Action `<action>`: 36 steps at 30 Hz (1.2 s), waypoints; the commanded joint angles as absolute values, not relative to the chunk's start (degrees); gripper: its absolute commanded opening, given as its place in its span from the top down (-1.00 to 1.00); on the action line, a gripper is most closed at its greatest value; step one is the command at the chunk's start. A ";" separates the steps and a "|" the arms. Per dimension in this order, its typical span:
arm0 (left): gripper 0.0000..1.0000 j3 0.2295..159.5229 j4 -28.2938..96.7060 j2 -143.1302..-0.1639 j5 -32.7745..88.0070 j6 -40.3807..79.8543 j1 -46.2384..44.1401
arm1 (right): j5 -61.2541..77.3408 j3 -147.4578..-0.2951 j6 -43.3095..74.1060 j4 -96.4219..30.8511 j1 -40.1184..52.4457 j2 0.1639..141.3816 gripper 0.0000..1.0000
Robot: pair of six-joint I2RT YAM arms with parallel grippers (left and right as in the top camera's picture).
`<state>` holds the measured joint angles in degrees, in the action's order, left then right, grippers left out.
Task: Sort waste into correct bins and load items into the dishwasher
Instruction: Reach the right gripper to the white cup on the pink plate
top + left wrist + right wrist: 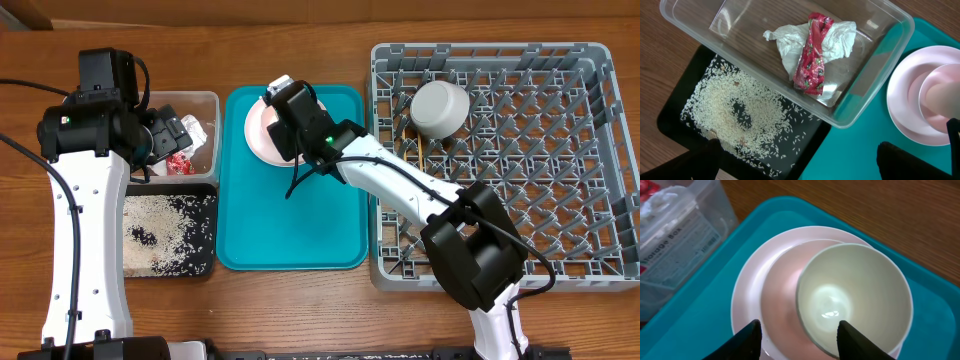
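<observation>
Two arms reach over your bench (300, 310). Your left end effector (800, 150) hangs above the bins with its fingers wide apart and nothing in them. The clear tub (875, 75) holds the crumpled napkin (785, 42), and the red snack wrapper (810, 60) lies on top of it. Just beside the tub, the black tray (675, 115) holds the loose rice (725, 105).

Your right end effector (800, 330) is over the teal tray (290, 220). On that tray sits the white plate (747, 290), with the pink dish (782, 295) on it and the white cup (860, 295) on top. The fingers are apart, one on each side of the cup's near rim, not squeezing it.

The grey bowl (440, 108) sits in the dish rack (560, 200), at its back left.
</observation>
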<state>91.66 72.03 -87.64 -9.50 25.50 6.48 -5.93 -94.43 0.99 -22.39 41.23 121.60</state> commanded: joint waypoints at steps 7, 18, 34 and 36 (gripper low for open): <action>-1.00 92.29 71.96 -87.11 -10.04 24.84 6.42 | -0.93 -94.48 -0.51 -21.34 41.01 123.22 -0.01; -1.00 92.29 71.96 -87.09 -10.04 24.84 6.42 | -4.01 -94.45 -0.51 -21.56 41.01 123.68 0.36; -1.00 92.29 71.96 -87.11 -10.02 24.84 6.42 | -3.92 -95.77 -0.23 -22.24 41.04 117.58 0.92; -1.00 92.29 71.96 -87.11 -10.02 24.84 6.39 | -3.92 -95.77 -0.23 -22.85 41.01 116.53 0.92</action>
